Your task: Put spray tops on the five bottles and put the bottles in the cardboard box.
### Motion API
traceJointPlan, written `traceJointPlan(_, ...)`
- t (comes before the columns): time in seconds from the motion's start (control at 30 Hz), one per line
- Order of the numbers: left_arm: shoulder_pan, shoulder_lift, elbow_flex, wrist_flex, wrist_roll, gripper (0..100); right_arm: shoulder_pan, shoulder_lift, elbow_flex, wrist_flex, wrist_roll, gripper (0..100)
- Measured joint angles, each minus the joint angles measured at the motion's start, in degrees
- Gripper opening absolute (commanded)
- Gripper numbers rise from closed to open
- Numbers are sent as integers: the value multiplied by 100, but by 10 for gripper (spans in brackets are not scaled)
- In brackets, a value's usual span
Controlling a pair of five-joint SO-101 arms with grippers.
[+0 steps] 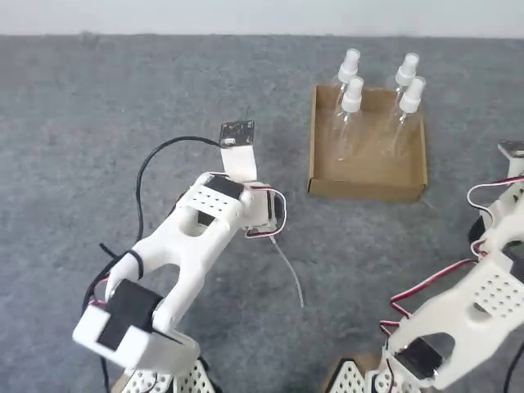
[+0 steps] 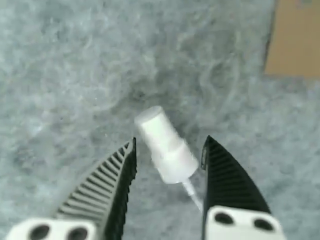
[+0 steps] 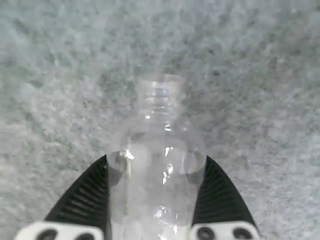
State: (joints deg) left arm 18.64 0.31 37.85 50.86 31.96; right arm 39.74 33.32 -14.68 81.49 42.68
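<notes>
While the last clear bottle (image 3: 157, 165) has no top on its threaded neck, it sits clamped between the black ribbed fingers of the right gripper (image 3: 156, 160), which press on both sides of its shoulder, low over the grey desk. The loose white spray top (image 2: 165, 145) lies on its side on the desk, between the fingers of the left gripper (image 2: 170, 142), which stand apart with a gap on at least one side of it. Its thin dip tube (image 1: 288, 274) trails out across the desk toward the arms' bases. Farther off, four capped bottles (image 1: 352, 115) stand upright in the cardboard box (image 1: 364, 190), grouped toward its far wall. I can make out no writing on any of these. The desk (image 1: 98, 123) is covered in a mottled grey, felt-like fabric, and a pale wall (image 1: 246, 16) runs along its far edge.
</notes>
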Motion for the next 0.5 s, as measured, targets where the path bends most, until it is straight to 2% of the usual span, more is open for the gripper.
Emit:
traceJointPlan(0.27,-149,141,299,0,-721,199,0,0,0,0,0,35)
traceJointPlan(0.5,-703,141,325,88,-2347,145,0,0,0,0,0,35)
